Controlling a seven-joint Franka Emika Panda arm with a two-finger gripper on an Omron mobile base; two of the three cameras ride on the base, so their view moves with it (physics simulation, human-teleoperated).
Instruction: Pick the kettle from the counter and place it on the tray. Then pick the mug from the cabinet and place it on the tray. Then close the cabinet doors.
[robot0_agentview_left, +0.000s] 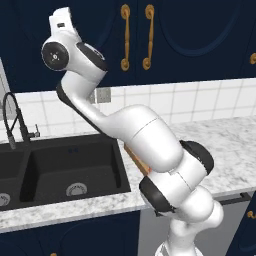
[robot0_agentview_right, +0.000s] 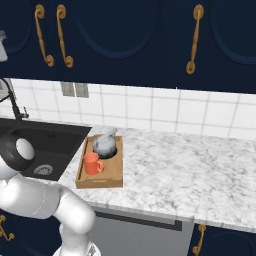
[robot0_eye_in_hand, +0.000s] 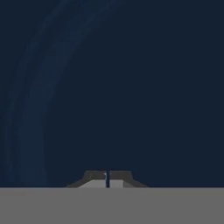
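Both fingertips of end effector (robot0_eye_in_hand: 107, 178) pressed together, against navy cabinet door (robot0_eye_in_hand: 109, 87).

— That tray (robot0_agentview_right: 100, 180) looks like pale matt wood, doesn't it?
— Yes, and the counter (robot0_agentview_right: 190, 165) is speckled marble-look stone. The cabinet doors (robot0_agentview_right: 130, 40) are smooth navy, their handles (robot0_agentview_right: 192, 40) brass-gold.

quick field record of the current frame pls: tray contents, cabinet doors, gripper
tray: on the counter, right of the sink
kettle: on the tray, far end
mug: on the tray, near end, upright
cabinet doors: appear closed in both base views
gripper: shut, holding nothing, facing a navy door panel up close
task state: kettle and mug placed; doors look shut
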